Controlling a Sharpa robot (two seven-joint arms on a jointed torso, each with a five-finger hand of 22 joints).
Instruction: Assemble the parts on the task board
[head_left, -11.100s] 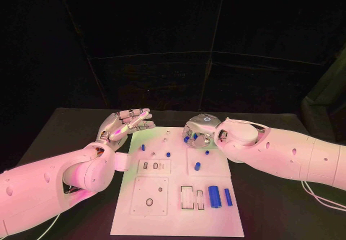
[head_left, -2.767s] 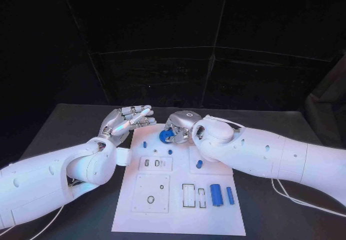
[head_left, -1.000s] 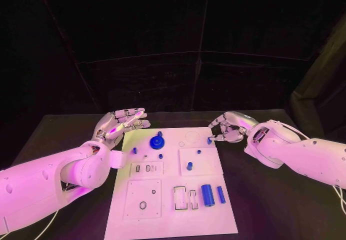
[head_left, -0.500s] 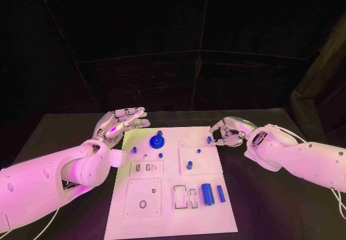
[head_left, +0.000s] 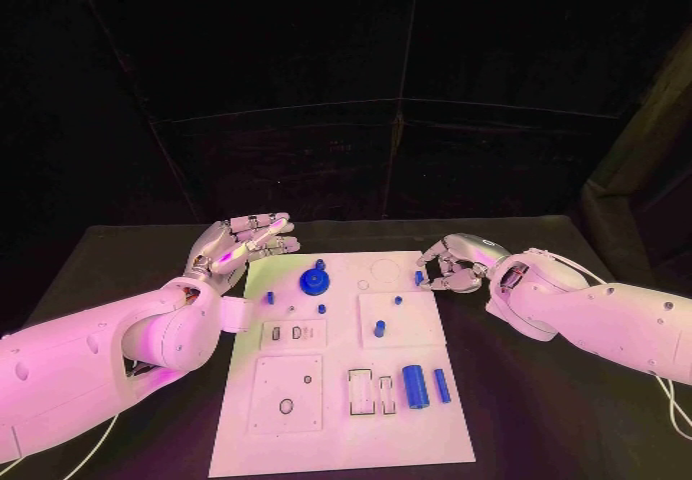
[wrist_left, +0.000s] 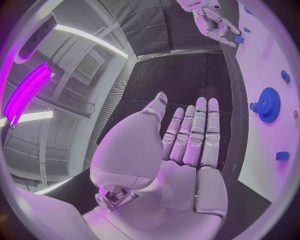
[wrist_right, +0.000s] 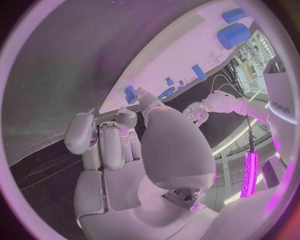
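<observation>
Looking down from the head camera, I see the task board lying lengthwise on the black table, with dark curtains behind its far edge. Nothing stands between either hand and the board. A blue gear sits near the board's far left, small blue pegs are scattered around it, and 2 blue cylinders lie side by side at the near right beside rectangular slots.

My right hand is at the board's far right edge, fingers curled in around a small blue part; I cannot tell from the head view whether it actually grips it. The right wrist camera shows a fingertip touching that blue part right at the board's edge, though whether it is pinched stays unclear.

My left hand hovers off the board's far left corner, released, palm sideways. The left wrist camera confirms straight, close-lying fingers holding nothing, with the gear beside them.
</observation>
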